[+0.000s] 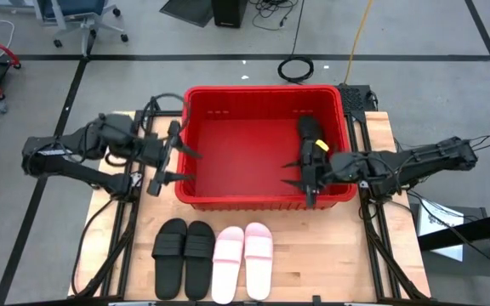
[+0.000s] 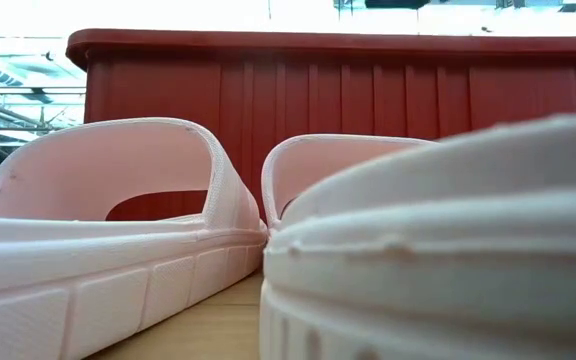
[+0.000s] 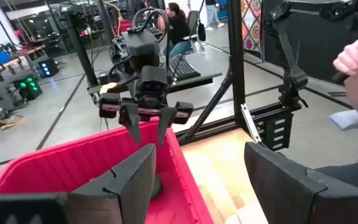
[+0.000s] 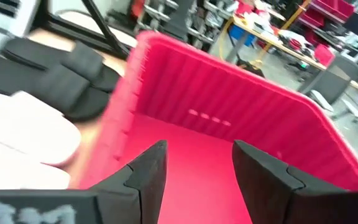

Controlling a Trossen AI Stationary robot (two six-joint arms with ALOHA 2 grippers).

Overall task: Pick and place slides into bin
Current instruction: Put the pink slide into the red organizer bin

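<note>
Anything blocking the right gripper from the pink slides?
No: it is higher than the bin's near wall. The right gripper, open and empty, is moving above the bin; the pink slides lie on the table outside that wall.

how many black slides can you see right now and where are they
3: one black slide lies inside the red bin, by its right wall; a pair, left and right, sits on the table in front of the bin, beside the pink slides. Others may be hidden.
</note>
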